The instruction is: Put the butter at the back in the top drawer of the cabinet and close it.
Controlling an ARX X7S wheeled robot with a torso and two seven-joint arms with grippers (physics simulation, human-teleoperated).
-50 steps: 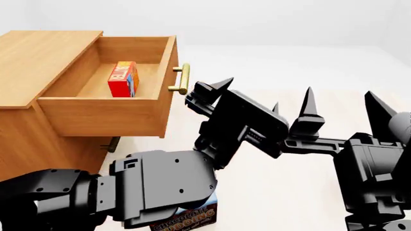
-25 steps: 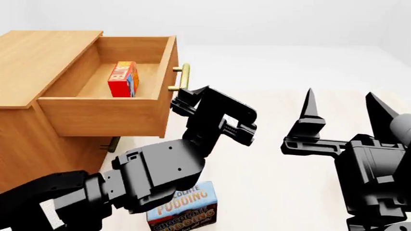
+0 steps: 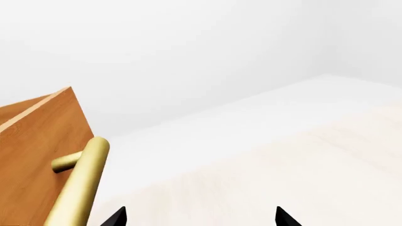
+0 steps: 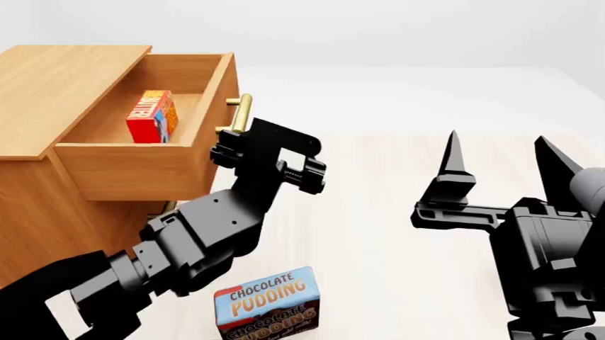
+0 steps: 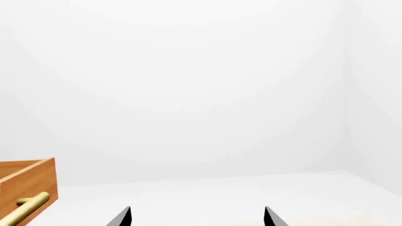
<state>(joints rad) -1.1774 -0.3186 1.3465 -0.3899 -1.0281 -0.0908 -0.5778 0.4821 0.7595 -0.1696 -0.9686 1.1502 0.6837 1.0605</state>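
Butter [image 4: 150, 116]: stands inside the open top drawer [image 4: 142, 170], toward the cabinet [image 4: 57, 78] at 10 o'clock in the head view; its lower part is hidden by the drawer wall.
Handle [image 4: 238, 117]: brass bar, lower end covered by the left hand.
Left hand [image 4: 248, 154]: against the drawer front just beside the handle; fingers spread wide, only two tips [image 3: 116, 217] show in the wrist view.
Right hand [image 4: 501, 166]: wide open at 3 o'clock, holding nothing.
Pudding box [image 4: 266, 306]: at 6 o'clock, bottom cut off.

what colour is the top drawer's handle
Brass gold. The handle shows best in the left wrist view, against the orange-brown front of the top drawer.
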